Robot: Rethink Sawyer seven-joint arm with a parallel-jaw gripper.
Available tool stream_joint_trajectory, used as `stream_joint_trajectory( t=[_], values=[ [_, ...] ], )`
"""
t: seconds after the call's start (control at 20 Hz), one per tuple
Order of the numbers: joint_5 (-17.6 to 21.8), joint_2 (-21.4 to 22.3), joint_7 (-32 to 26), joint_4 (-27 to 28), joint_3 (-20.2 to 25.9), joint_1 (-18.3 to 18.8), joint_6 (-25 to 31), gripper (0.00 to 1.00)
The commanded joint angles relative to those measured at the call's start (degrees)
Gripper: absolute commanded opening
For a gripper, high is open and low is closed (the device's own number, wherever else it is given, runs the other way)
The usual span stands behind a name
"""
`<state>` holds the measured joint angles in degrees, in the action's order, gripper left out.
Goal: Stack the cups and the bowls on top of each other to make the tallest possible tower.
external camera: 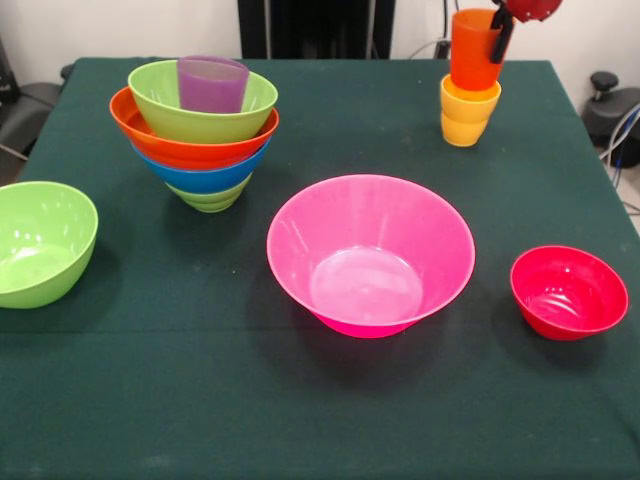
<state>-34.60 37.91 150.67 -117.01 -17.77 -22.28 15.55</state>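
1 orange cup (473, 45) was clamped at its rim by the gripper (500, 35) directly above the yellow cup (468, 112) at the table's (330, 420) far corner; vertical, centred handling was judged essential.

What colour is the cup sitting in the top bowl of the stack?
Translucent purple cup, seen in the front view.

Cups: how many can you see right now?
3: purple cup in the nested bowls' top, orange cup at the gripper, over the yellow cup. Others may be hidden.
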Motion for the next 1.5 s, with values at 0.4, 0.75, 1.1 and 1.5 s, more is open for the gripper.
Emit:
stream_joint_trajectory(
  t=[0.4,0.75,1.1,1.5],
  values=[
    [-3.2,-3.5,12.2,1.2,3.1,-0.8,0.2,0.00],
    [-2.9,-3.3,11.0,0.1,3.8,0.5,-1.4,0.00],
    [-3.4,-2.8,11.9,-0.4,3.5,0.4,-1.0,0.00],
    [-3.2,-3.6,12.1,0.6,2.0,-0.6,-1.2,0.00]
  ],
)
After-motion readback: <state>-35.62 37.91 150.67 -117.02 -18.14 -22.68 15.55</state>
